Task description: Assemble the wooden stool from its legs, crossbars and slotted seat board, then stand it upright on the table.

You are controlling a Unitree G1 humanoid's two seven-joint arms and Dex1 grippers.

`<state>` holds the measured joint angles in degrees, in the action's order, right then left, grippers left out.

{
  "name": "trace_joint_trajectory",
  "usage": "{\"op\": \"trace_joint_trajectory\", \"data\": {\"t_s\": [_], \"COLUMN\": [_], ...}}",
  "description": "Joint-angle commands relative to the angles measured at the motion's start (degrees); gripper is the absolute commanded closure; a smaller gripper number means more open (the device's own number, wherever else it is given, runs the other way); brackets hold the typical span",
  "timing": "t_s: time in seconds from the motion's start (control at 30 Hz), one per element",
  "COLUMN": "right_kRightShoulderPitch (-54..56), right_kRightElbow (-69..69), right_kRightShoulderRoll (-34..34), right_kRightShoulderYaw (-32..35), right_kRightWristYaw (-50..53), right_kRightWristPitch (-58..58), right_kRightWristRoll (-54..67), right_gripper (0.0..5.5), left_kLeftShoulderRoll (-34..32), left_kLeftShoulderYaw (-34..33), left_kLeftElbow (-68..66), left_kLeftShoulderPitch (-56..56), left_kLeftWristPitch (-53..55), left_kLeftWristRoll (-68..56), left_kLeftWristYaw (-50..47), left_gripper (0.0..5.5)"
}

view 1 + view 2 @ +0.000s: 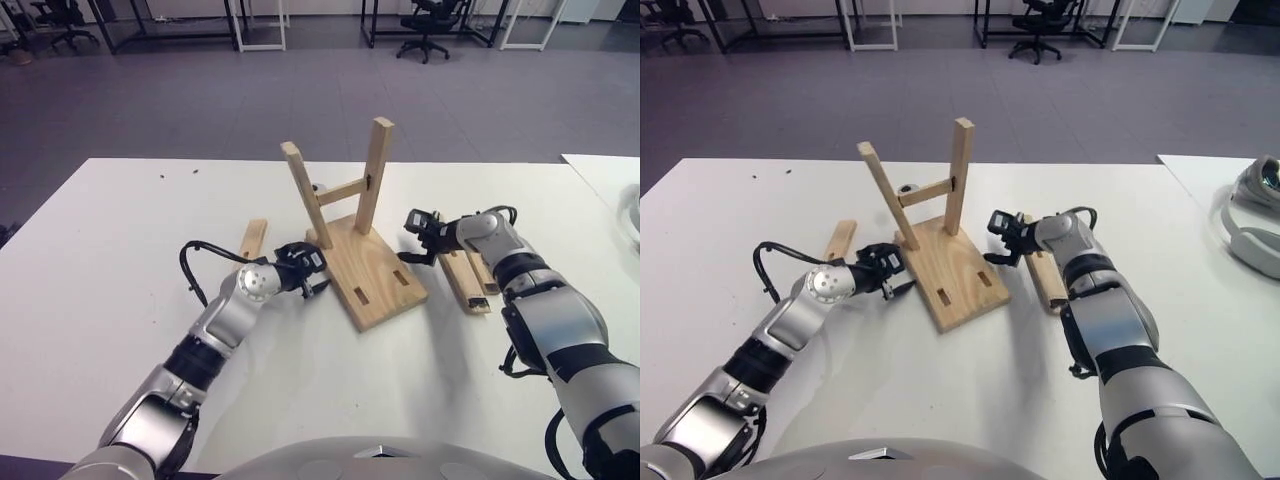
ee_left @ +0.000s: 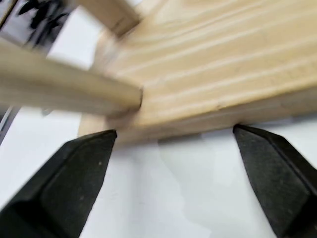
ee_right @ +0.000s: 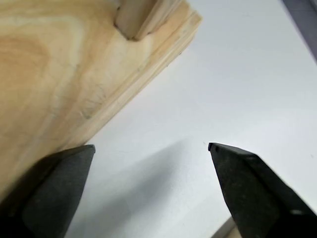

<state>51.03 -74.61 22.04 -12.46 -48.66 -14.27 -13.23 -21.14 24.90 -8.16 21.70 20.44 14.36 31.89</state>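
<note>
Seat board (image 1: 372, 266) lies flat mid-table, underside up. Two legs (image 1: 305, 195) (image 1: 374, 175) stand in its far slots, tied by one crossbar (image 1: 340, 192). Two near slots (image 1: 358, 294) (image 1: 401, 279) are empty.

Loose parts are flat on the table (image 1: 120, 260): one piece (image 1: 253, 238) just off the board's left side, a small cluster (image 1: 466, 278) just off its right side.

Left gripper (image 1: 313, 283) sits low at the board's left edge, fingers spread, holding nothing. In its wrist view the board edge is just beyond the tips. Right gripper (image 1: 410, 242) sits at the board's right edge, also spread and empty, between the board and the right-hand pieces.

My read: half done, second leg pair is the step in hand. Next move likely needs one arm to pick a loose leg, turn it upright and line its tenon up with an empty slot. The other arm should steady the board so it doesn't skate. Risk: knocking the standing frame while pressing in.
</note>
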Motion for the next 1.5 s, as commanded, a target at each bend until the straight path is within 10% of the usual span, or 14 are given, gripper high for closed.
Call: {"op": "trace_joint_trajectory", "data": {"t_s": [0.03,0.47,0.6,0.8,1.07,1.5], "right_kRightShoulderPitch": [-8.6,-32.2,-36.3,-36.3,-39.4,-44.7], "right_kRightElbow": [5.7,53.1,65.1,52.3,48.7,53.3], "right_kRightShoulderRoll": [-3.9,2.9,4.6,6.4,2.9,1.0], "right_kRightShoulderYaw": [1.3,2.6,14.9,31.6,30.7,26.6], "right_kRightWristYaw": [0.3,7.6,12.0,20.3,20.1,20.9], "right_kRightWristPitch": [-0.4,17.9,26.0,28.3,29.1,33.9], "right_kRightWristRoll": [2.4,5.7,14.2,23.6,26.3,27.2], "right_gripper": [1.20,1.20,1.20,1.20,2.58,2.83], "left_kLeftShoulderRoll": [2.9,-0.1,-1.3,-2.0,0.2,-0.5], "left_kLeftShoulderYaw": [-0.7,-2.9,-4.0,-10.0,-12.8,-12.2], "left_kLeftElbow": [-6.0,-1.4,-1.0,1.1,6.7,8.7], "left_kLeftShoulderPitch": [-0.2,-2.9,-2.4,-2.5,-4.7,-5.5], "left_kLeftWristPitch": [-1.3,-2.6,-3.0,-2.4,-0.8,0.9], "left_kLeftWristRoll": [-1.1,-2.2,-1.9,-4.9,-9.0,-9.0], "left_kLeftWristYaw": [-1.0,2.9,2.4,0.3,0.4,0.7], "left_gripper": [1.15,1.15,1.15,1.15,1.15,1.15]}}
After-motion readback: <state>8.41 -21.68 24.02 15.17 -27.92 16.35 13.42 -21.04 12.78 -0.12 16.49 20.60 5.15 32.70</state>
